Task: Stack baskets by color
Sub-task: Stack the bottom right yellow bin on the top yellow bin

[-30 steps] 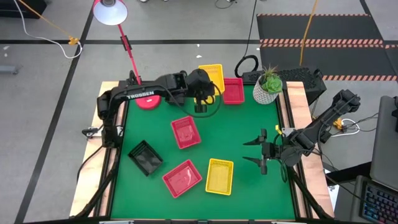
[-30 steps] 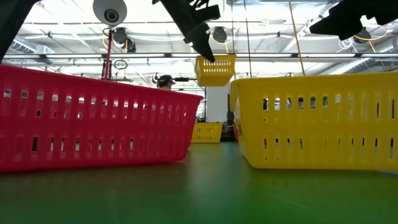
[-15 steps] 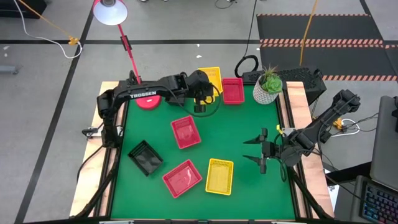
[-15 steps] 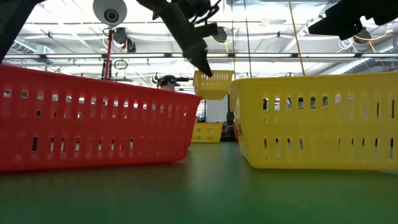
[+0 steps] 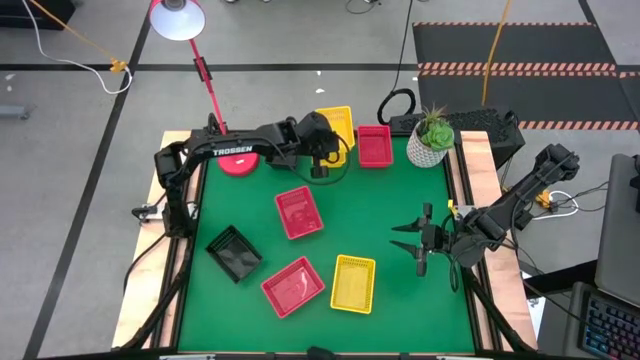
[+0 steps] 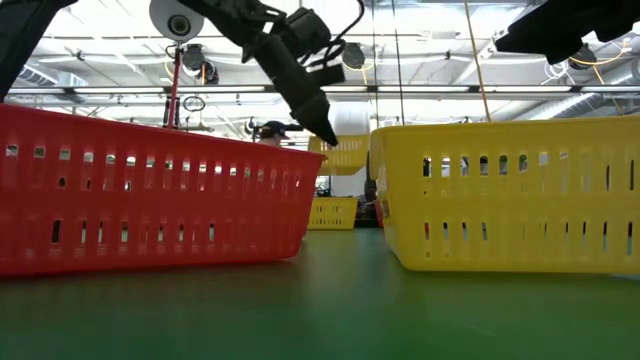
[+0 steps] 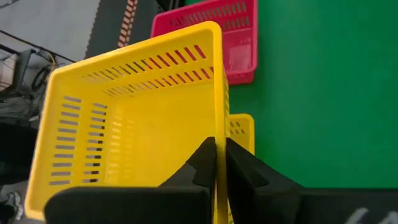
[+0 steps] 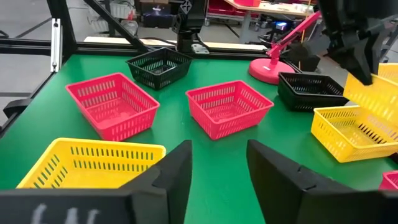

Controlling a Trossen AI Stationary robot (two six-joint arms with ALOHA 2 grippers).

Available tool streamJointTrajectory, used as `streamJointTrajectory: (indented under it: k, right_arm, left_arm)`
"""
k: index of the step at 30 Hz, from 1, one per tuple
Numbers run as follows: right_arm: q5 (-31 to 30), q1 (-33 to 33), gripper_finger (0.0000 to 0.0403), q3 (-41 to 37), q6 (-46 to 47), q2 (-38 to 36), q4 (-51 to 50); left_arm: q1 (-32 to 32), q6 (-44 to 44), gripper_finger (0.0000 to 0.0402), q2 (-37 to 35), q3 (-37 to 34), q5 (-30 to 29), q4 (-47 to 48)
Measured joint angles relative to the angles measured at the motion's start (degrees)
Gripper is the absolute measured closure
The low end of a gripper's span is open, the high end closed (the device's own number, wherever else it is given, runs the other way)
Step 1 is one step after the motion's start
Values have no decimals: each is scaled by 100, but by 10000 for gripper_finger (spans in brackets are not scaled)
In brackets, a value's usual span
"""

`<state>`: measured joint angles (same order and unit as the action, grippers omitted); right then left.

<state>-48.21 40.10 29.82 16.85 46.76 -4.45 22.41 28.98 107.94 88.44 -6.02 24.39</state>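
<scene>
From above, the left gripper (image 5: 322, 150) hangs over the desk's (image 5: 400, 200) far edge, jaws pinching the rim of a yellow basket (image 5: 337, 122), its long axis running away from them. Left wrist view: a second yellow basket (image 7: 241, 128), looks empty, sits right underneath, so a straight drop should nest them. Right wrist view: right gripper (image 8: 219, 163), jaws spread and holding nothing, waits just beyond the third yellow basket (image 8: 87, 163), empty too.
</scene>
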Motion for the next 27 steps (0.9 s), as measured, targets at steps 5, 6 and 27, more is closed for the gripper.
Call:
streamJointTrajectory:
  k: [5, 6, 27]
  right_arm:
    - [0, 0, 278, 0, -16, 0, -2]
    - [1, 0, 280, 0, -16, 0, -2]
    - [24, 0, 287, 0, -18, 0, -4]
  left_arm:
    - [70, 126, 391, 0, -192, 53, -97]
    - [83, 135, 393, 0, -234, 79, -104]
    - [213, 500, 382, 0, -1043, 301, -915]
